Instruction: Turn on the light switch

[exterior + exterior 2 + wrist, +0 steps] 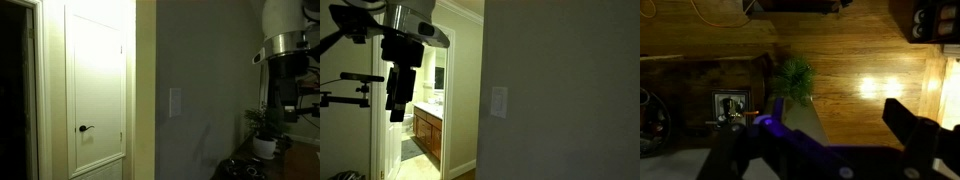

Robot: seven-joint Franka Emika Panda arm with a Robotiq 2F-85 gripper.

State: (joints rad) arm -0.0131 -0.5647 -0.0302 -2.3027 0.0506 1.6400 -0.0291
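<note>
2 exterior views and 1 wrist view, all dim.

In an exterior view the switch [175,101] is a pale upright plate on the grey wall [210,60], just past the wall's corner. A white door [97,90] stands shut on the other side of that corner. Its dark lever handle [87,128] sits lower than the switch. A plant [264,122] in a white pot stands at the far end of the wall from the door. The arm [284,45] comes in at the upper edge above the plant, well apart from the switch.

In an exterior view the switch [499,101] shows on the grey wall beside a lit doorway, and a vanity [428,132] is visible through the opening. The tool [396,100] hangs pointing down in front of the doorway. It is well apart from the switch and touches nothing.

Wrist view: the tool [820,140] has 2 dark fingers [912,125] spread wide, with nothing between them. Beyond them lie a wood floor [860,60] and the plant [793,80].
</note>
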